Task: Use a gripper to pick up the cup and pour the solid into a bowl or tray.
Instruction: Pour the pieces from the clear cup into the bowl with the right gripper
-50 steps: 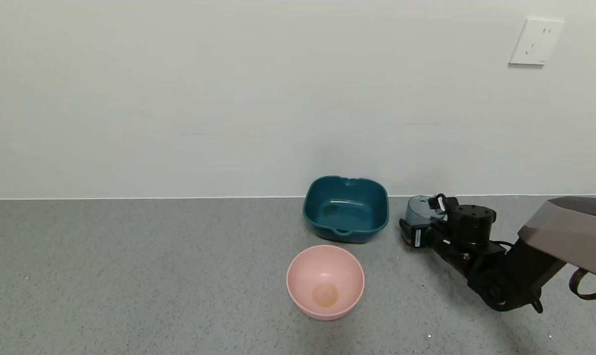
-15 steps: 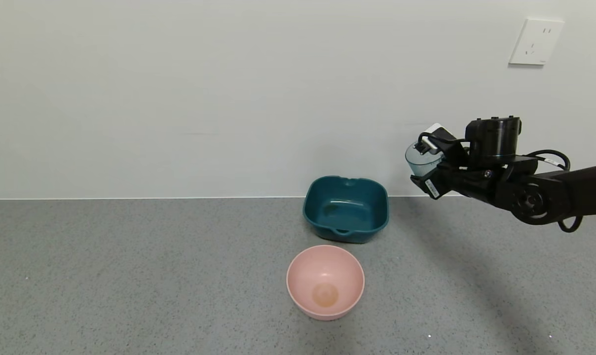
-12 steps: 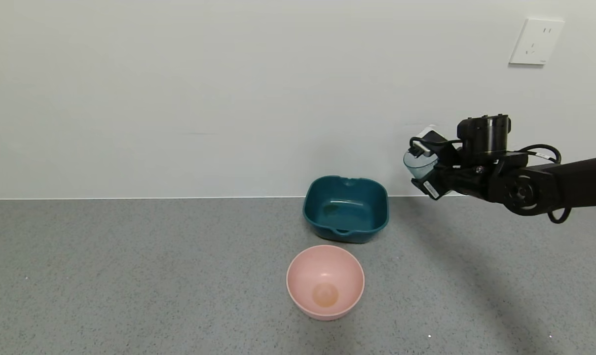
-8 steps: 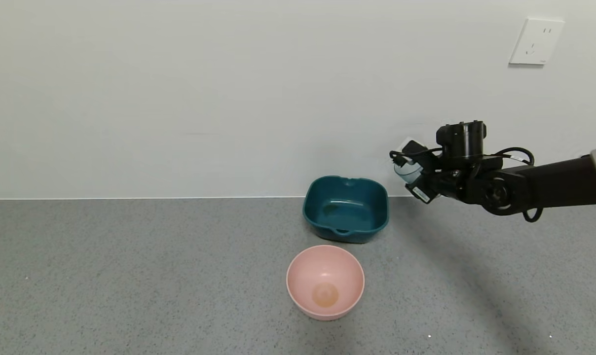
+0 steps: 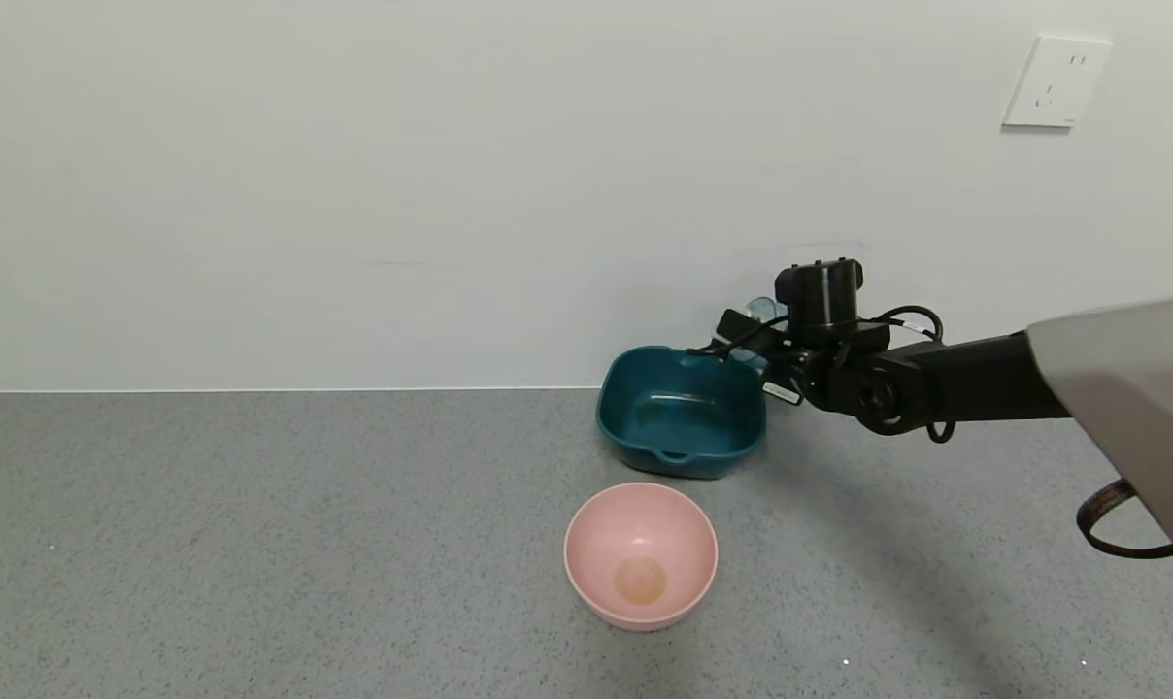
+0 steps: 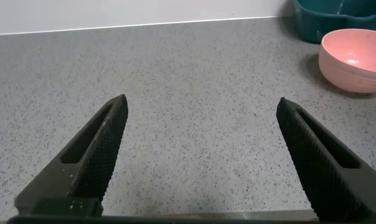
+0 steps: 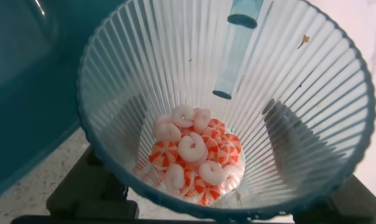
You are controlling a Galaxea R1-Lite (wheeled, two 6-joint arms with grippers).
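Observation:
My right gripper [image 5: 748,342] is shut on the cup [image 5: 763,310], a ribbed pale blue-green tumbler. It holds the cup in the air above the right rim of the dark teal basin [image 5: 682,413], close to the wall. In the right wrist view the cup [image 7: 144,68] fills the picture and is tipped well over towards the basin. The solid [image 7: 194,158], pink-red and white round pieces, lies heaped at its bottom. The teal basin [image 7: 26,93] shows beside and below the cup. My left gripper [image 6: 200,109] is open and empty over bare counter, out of the head view.
A round pale pink bowl [image 5: 640,555] stands in front of the basin; it also shows in the left wrist view [image 6: 356,53]. The white wall runs just behind the basin, with a socket [image 5: 1053,83] high at the right. The counter is grey speckled stone.
My right gripper lifted the cup off the counter to the right of the basin. It then carried the cup left and a little down to above the basin's right rim.

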